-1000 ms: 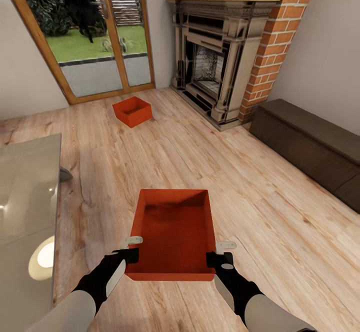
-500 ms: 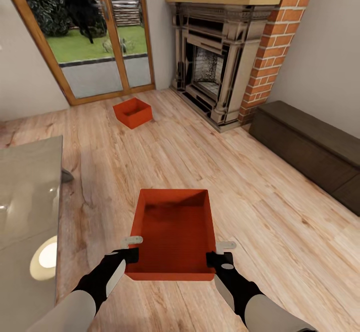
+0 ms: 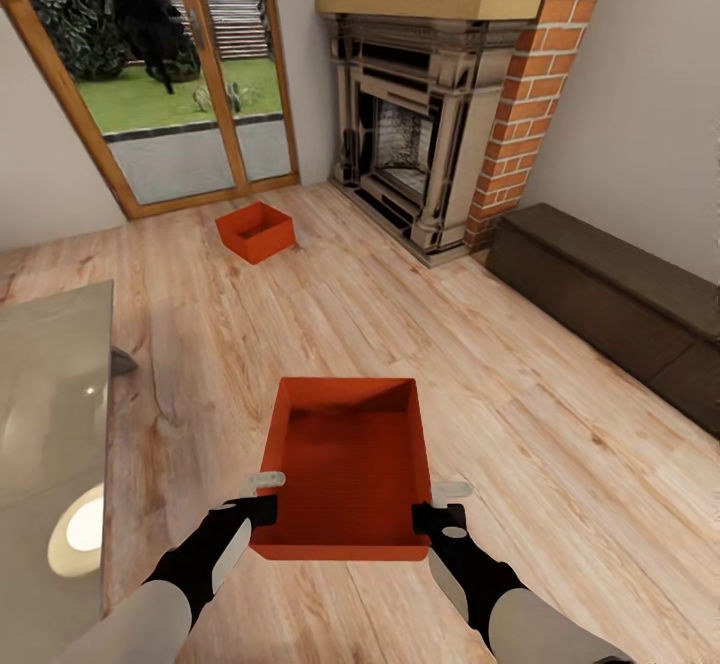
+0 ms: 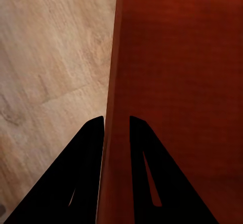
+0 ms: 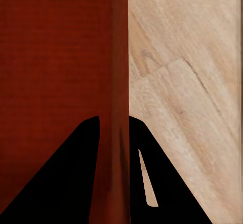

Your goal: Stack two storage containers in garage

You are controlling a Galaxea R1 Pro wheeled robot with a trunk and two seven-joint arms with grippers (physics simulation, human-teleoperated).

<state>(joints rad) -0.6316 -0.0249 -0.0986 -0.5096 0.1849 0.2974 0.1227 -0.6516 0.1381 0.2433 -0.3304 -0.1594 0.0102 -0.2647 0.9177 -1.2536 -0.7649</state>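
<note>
I hold one red-orange storage container (image 3: pixel 348 464) in front of me, above the light wood plank floor of the living room. My left gripper (image 3: pixel 266 509) is shut on its left wall, and my right gripper (image 3: pixel 432 517) is shut on its right wall. In the left wrist view the black fingers (image 4: pixel 91 148) straddle the thin red wall (image 4: pixel 112 107). The right wrist view shows the same grip, fingers (image 5: pixel 88 148) on either side of the container's wall (image 5: pixel 117 107). The second storage container (image 3: pixel 256 232) sits on the planks near the glass patio door.
A brick fireplace (image 3: pixel 430 124) stands ahead to the right, with a dark low bench (image 3: pixel 610 304) along the right wall. A glass table (image 3: pixel 45 414) edges in at the left. The wood-framed patio door (image 3: pixel 170 94) is at the far left.
The whole head view has shifted: the room's features slid slightly left and the far container moved down-left in the picture. The held container and both grippers keep their place relative to me.
</note>
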